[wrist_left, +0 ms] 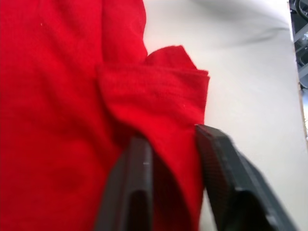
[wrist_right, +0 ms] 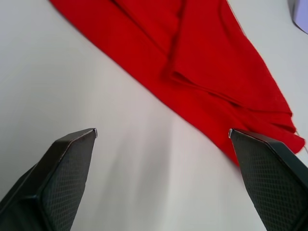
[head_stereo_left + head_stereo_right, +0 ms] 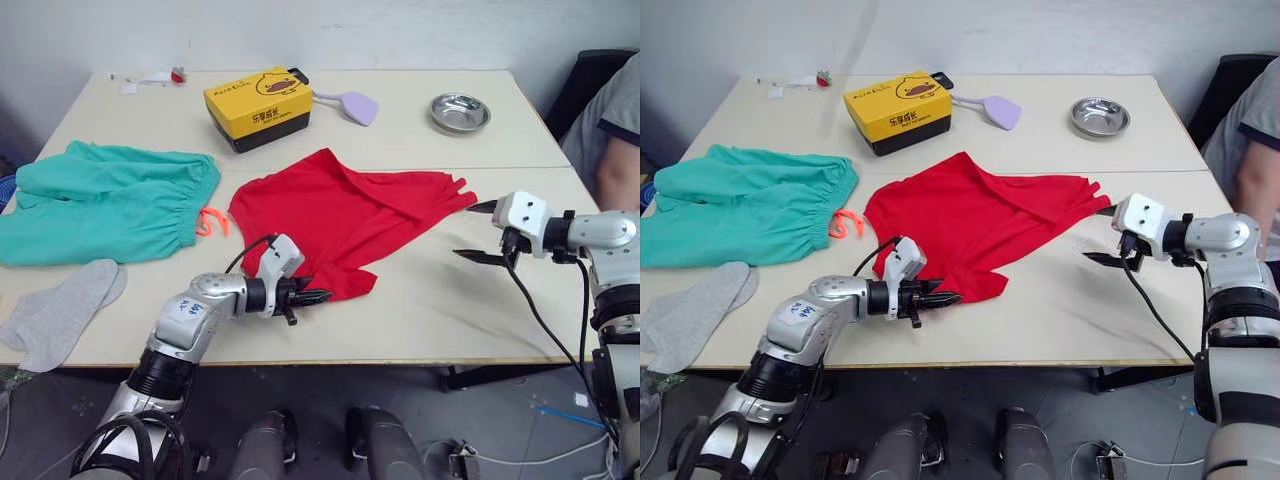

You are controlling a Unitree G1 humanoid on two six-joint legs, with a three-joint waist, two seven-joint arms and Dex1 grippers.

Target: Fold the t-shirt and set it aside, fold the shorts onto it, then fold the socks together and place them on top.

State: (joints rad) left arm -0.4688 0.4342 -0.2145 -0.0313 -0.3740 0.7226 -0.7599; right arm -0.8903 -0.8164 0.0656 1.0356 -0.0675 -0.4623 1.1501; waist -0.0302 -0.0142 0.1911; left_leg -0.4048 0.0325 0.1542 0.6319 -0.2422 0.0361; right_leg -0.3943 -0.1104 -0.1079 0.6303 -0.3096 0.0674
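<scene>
Left gripper [image 3: 318,296] closing on the near edge of the red t-shirt [image 3: 350,215], mid-table. Right gripper [image 3: 478,232] spread wide just right of its far-right corner, grasping nothing.

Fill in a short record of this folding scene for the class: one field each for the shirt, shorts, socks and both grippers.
t-shirt: red, crumpled mid-table, not folded
shorts: teal, spread flat at the robot's left
socks: grey, at the table's near left edge
left gripper: closing on the t-shirt's near hem
right gripper: open, beside the t-shirt's right end, holding nothing
</scene>
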